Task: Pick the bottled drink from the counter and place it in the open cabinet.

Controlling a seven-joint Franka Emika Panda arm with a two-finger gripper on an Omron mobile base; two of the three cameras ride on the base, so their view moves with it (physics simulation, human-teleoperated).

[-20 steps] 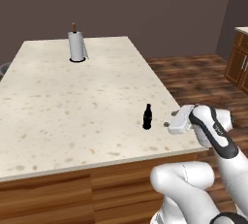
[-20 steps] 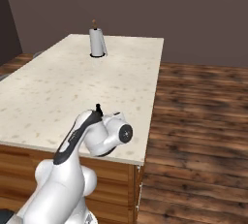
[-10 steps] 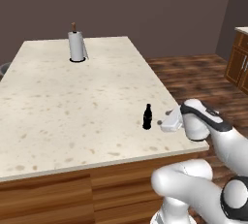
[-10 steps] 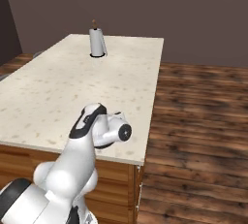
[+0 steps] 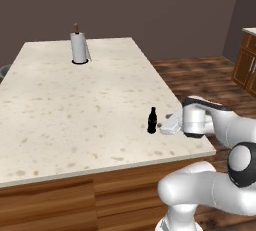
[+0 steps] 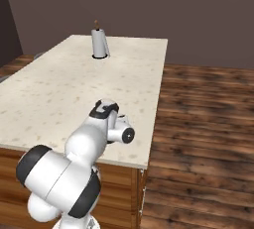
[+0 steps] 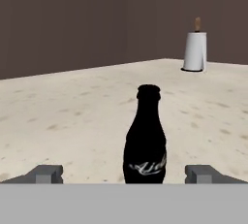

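Observation:
The bottled drink (image 5: pixel 152 120) is a small black bottle standing upright near the right front corner of the counter (image 5: pixel 75 100). My gripper (image 5: pixel 161 125) sits level with it, just to its right, and is open. In the hand view the bottled drink (image 7: pixel 145 143) stands centred just ahead of the gripper (image 7: pixel 125 173). One grey fingertip (image 7: pixel 46 173) shows on each side of it, well apart from the glass. The open cabinet is out of view.
A white paper towel roll (image 5: pixel 78 47) on a holder stands at the counter's far end, also visible as the roll (image 6: pixel 99 43). The counter's right edge (image 6: pixel 154 114) drops to a wood floor (image 6: pixel 208 124). A brown wooden unit with doors (image 5: pixel 247 60) stands far right.
The hand has slid left along the counter's right front corner, closing in on the bottle. The bottle and paper towel roll have stayed put.

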